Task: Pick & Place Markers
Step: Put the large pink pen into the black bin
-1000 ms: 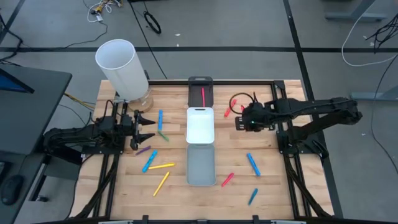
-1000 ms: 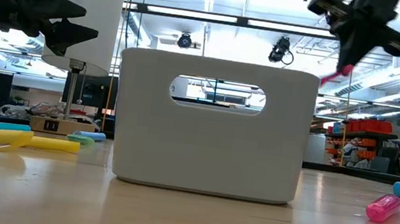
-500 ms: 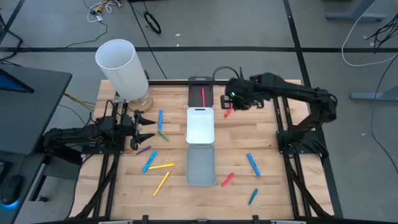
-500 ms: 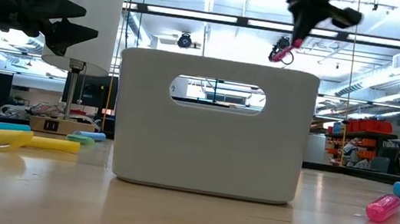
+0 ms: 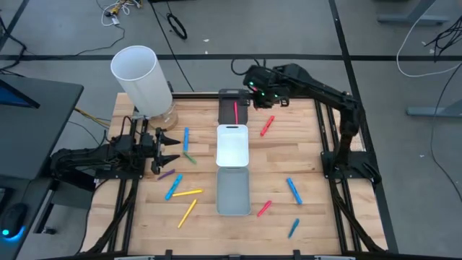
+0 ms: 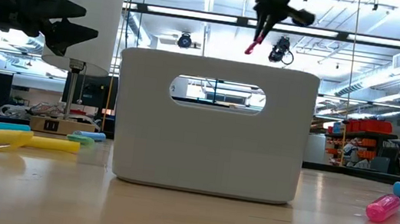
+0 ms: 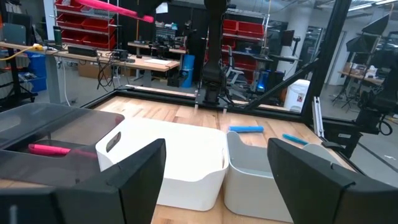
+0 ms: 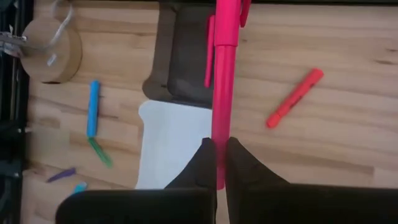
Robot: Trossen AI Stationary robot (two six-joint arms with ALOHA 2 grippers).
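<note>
1 pink marker (image 8: 224, 74) pinched in right claw (image 8: 220, 163) above black tray (image 5: 232, 101).

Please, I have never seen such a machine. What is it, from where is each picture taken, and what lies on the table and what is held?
It is a robot with two dark arms at a wooden table. One picture looks down from above, one looks level across the table, and one comes from each wrist. Three trays stand in a row, with a tall white cylinder nearby. Coloured markers lie scattered. The right gripper, above the black tray, is shut on a pink marker. The left gripper waits open at the left.
</note>
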